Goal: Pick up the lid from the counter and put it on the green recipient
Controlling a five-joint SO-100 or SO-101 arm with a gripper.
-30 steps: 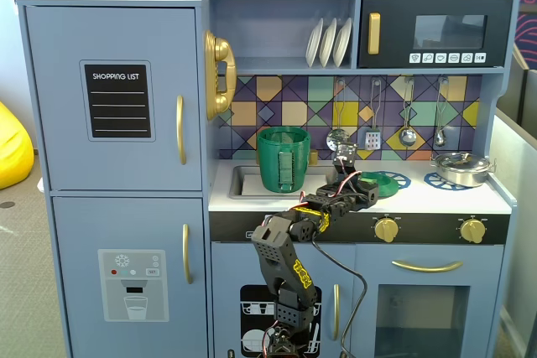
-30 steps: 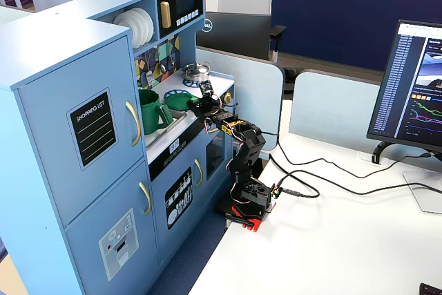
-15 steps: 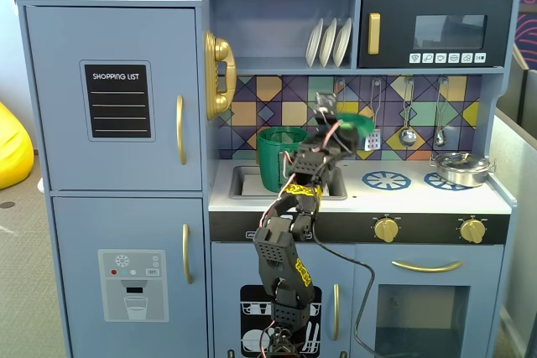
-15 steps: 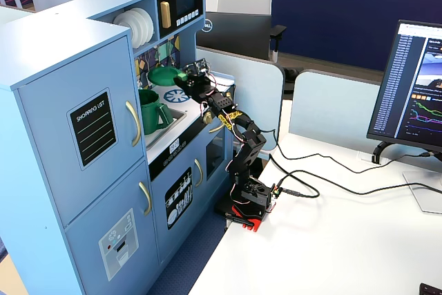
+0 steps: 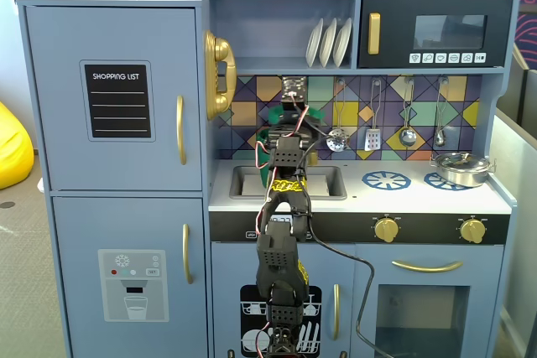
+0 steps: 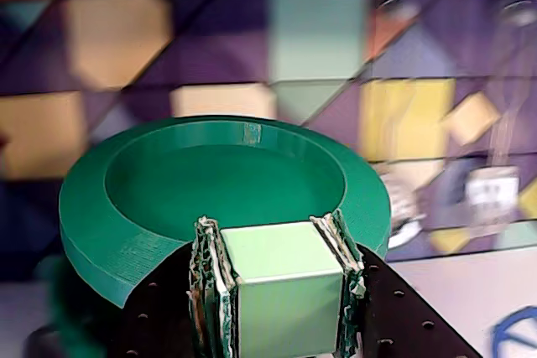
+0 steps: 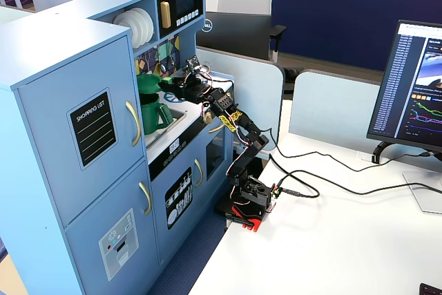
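My gripper (image 6: 277, 236) is shut on the pale green knob (image 6: 285, 282) of the lid (image 6: 210, 182), a round dark green disc with a raised rim, held roughly level. In a fixed view the gripper (image 7: 173, 86) holds the lid (image 7: 147, 85) right over the mouth of the green recipient (image 7: 153, 115), which stands at the left end of the counter by the sink. I cannot tell whether the lid touches it. In the other fixed view the arm hides most of the lid (image 5: 278, 114) and most of the recipient.
A shiny steel pot (image 5: 460, 168) sits on the right burner. A blue burner ring (image 5: 386, 180) and the sink (image 5: 323, 180) lie on the counter. Utensils (image 5: 373, 136) hang on the tiled back wall. A shelf with plates (image 5: 329, 42) is overhead.
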